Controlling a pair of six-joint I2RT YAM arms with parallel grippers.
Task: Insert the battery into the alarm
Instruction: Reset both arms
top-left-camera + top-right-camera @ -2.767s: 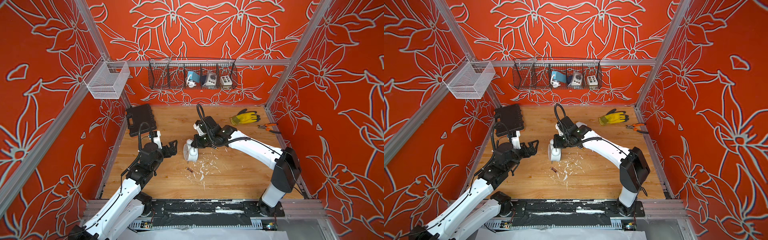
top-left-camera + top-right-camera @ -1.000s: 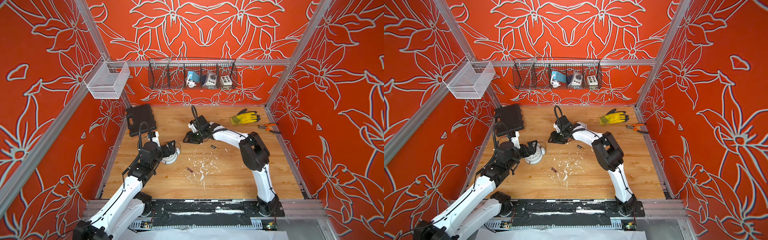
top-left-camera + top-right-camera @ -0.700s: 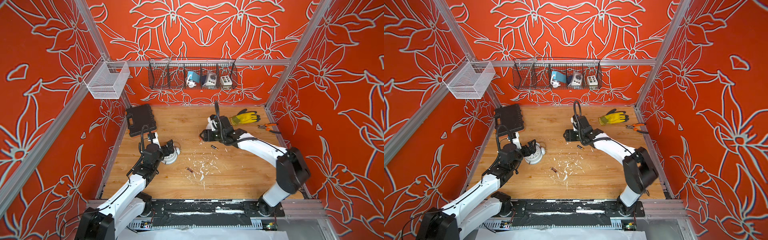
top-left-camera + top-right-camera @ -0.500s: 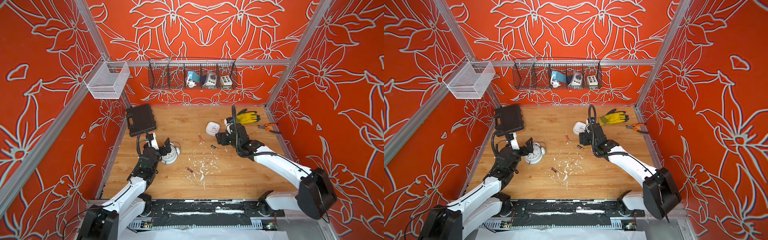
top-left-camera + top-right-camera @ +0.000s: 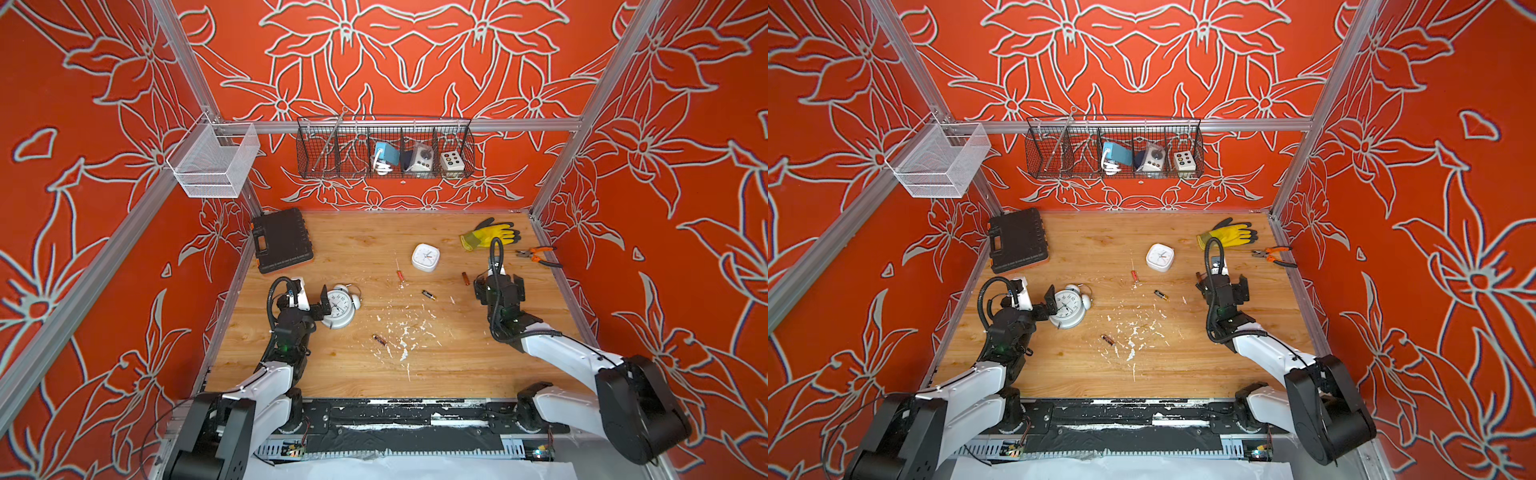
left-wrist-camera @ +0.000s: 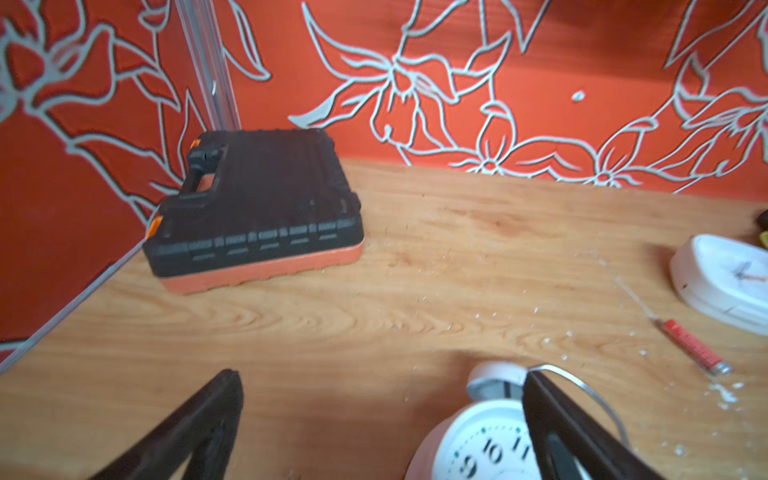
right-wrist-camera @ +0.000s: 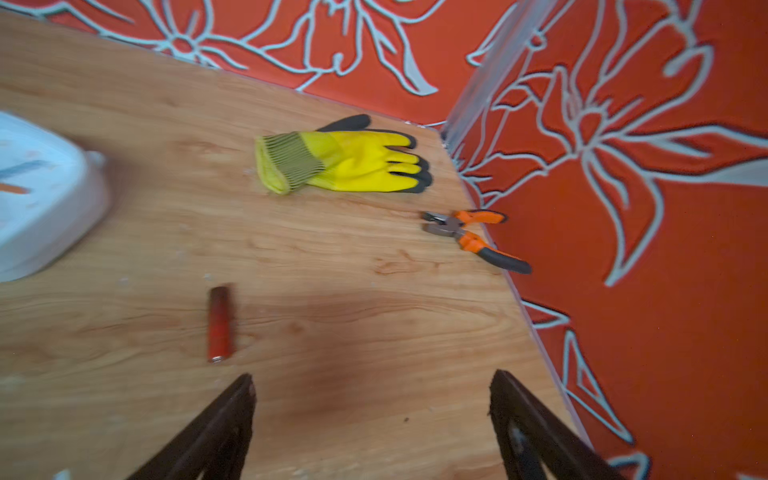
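top view: whole alarm | left wrist: perhaps its upper half

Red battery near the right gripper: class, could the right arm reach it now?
Probably yes: the right gripper is open, and the red battery lies close by with nothing between them.

The left arm stretches forward from its base, wrist low and roughly level. The left gripper has its jaws spread wide with nothing between them (the wrist view shows the black fingers far apart). The right arm angles forward and toward the middle, and the right gripper likewise gapes, empty, pointing away from its base.
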